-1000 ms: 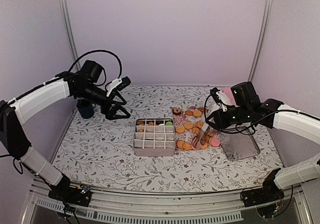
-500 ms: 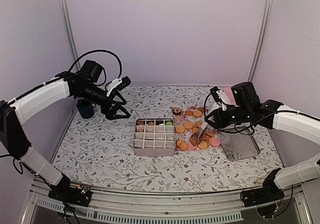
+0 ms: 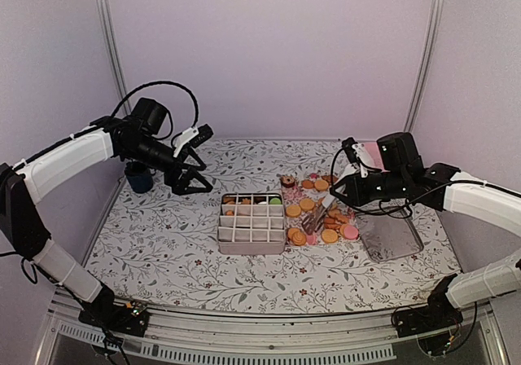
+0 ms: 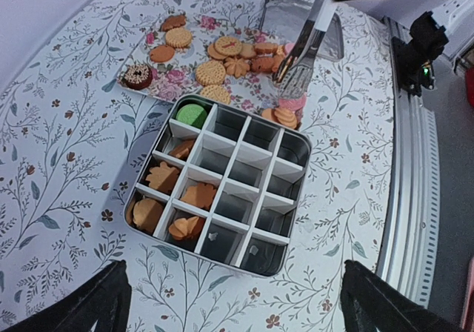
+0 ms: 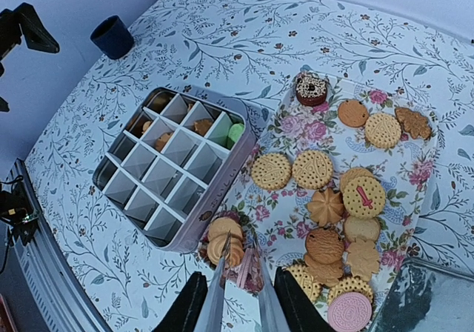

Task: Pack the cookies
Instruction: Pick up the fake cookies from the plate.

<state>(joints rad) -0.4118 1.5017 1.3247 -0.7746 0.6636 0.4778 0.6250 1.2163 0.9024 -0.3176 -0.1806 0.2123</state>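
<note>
The cookies [image 5: 326,206], mostly orange-tan with a few pink and a dark brown one [image 5: 311,89], lie on a floral sheet [image 5: 296,128] right of a gridded tin [image 5: 215,198]. Some cookies and a green one [image 4: 191,114] sit in the tin's cells. My right gripper [image 5: 241,291] is shut on metal tongs [image 3: 324,212], also visible in the left wrist view [image 4: 307,43]. The tong tips hover by the tin's near corner above a pink cookie [image 5: 245,267] lying flat on the sheet. My left gripper [image 3: 195,165] is open and empty, high above the table's left.
The tin [image 3: 251,247] stands mid-table. A metal lid [image 3: 389,239] lies at the right of the sheet. A dark blue cup [image 3: 138,178] stands at the back left, also in the right wrist view [image 5: 112,37]. A pink plate [image 3: 370,151] sits behind my right arm.
My right gripper has drawn back and up a little, so the tongs lie flatter and their tips have shifted left toward the tin. The left arm has not moved.
</note>
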